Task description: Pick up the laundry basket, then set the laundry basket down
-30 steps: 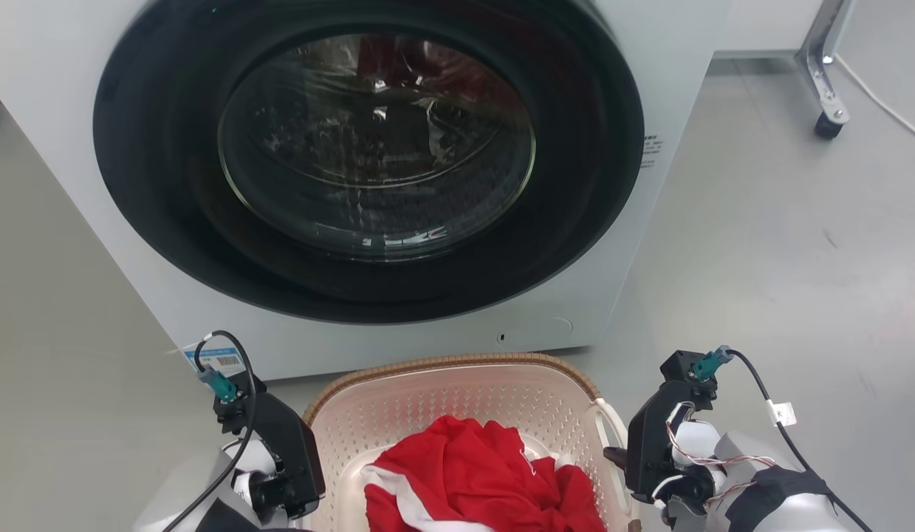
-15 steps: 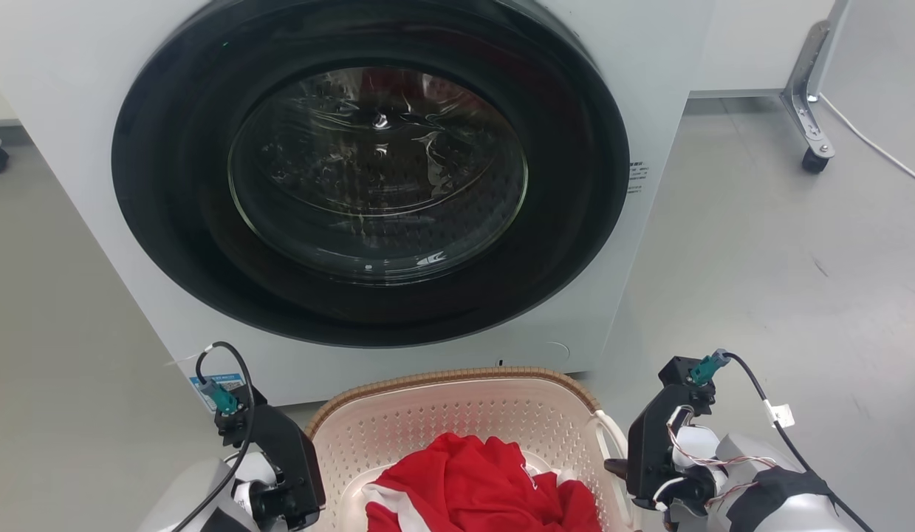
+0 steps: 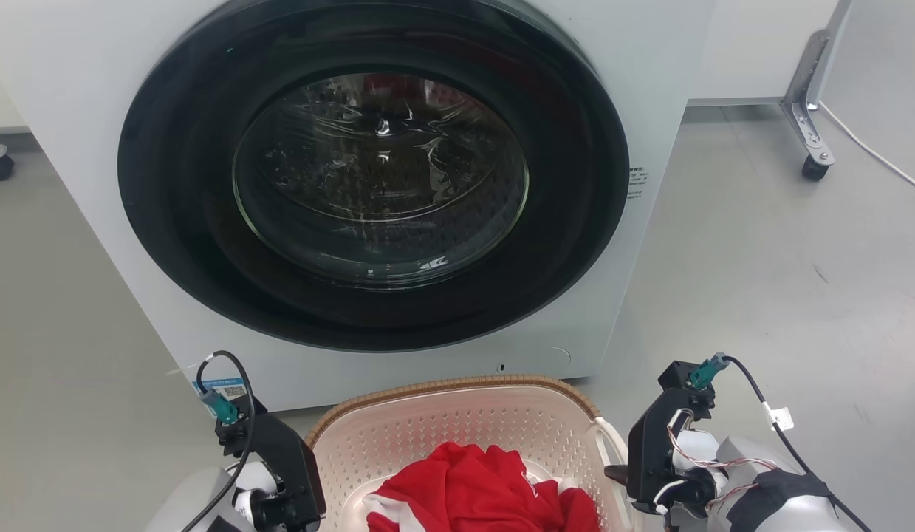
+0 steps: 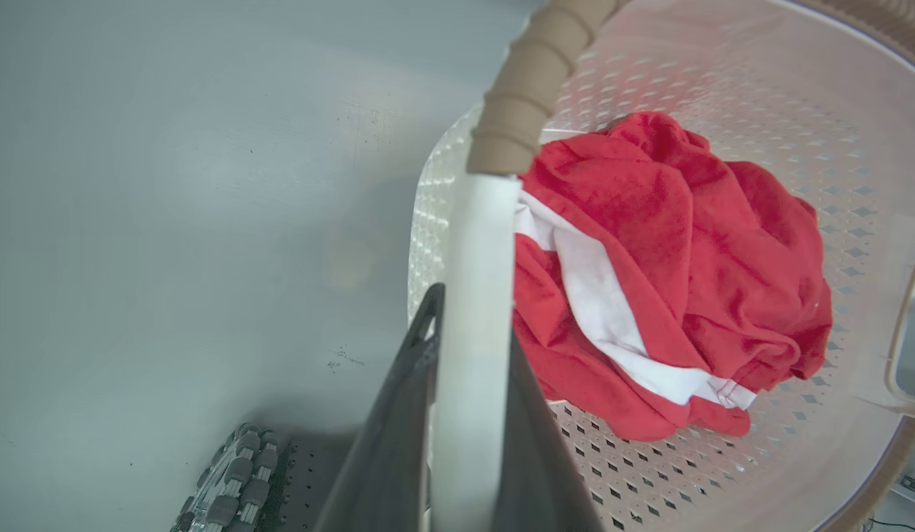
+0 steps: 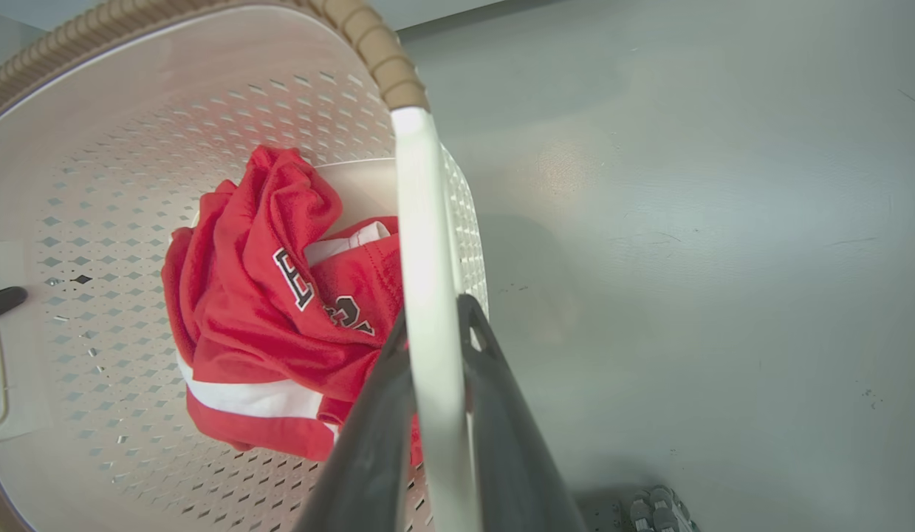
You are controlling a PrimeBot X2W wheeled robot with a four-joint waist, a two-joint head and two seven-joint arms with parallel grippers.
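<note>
Since a second ago the whole head view has slid down a bit, so that's the camera moving, not the stuff; basket and arms sit the same relative to each other. So the laundry basket (image 3: 457, 417) is right in front of the washing machine (image 3: 649, 89), just below its round dark door (image 3: 379, 177), between the two arms. It's got a crumpled red-and-white shirt (image 3: 472, 491) in it. In the left wrist view the left gripper (image 4: 472, 318) has its two dark fingers clamped on the white side handle (image 4: 475, 244), one finger on each side. Same deal on the other side: the right gripper (image 5: 435, 318) pinches its white handle (image 5: 420, 222). Can't tell if the basket is off the grey floor (image 3: 797, 258) or resting on it. Off to the right there's a metal leg on a caster (image 3: 815, 166).
</note>
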